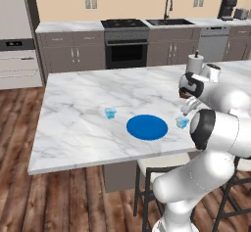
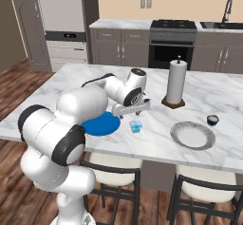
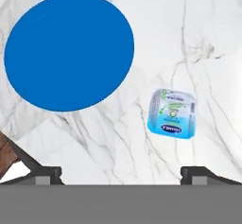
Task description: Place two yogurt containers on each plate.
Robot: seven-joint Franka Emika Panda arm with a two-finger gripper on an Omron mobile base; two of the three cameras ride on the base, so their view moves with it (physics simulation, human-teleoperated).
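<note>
A: What's in the left base view?

B: The bare blue plate (image 1: pixel 147 127) lies on the marble tabletop (image 1: pixel 78 104). One pale blue yogurt cup (image 1: pixel 110 112) sits to its left, another pale cup (image 1: pixel 182 122) just right of it, under the arm.

A: And the right base view?

B: The gripper (image 2: pixel 136 116) hovers over that nearer cup (image 2: pixel 135 126), apart from it. The grey plate (image 2: pixel 192 135) holds nothing; the dark cup (image 2: pixel 212 120) stands beside it (a paper towel roll (image 2: pixel 174 82) is behind).

A: The hand view?

B: Fingers (image 3: pixel 43 175) spread wide, gripping nothing. The cup (image 3: pixel 172 113) lies ahead of them, nearer the right one, beside the blue plate (image 3: pixel 68 52).
</note>
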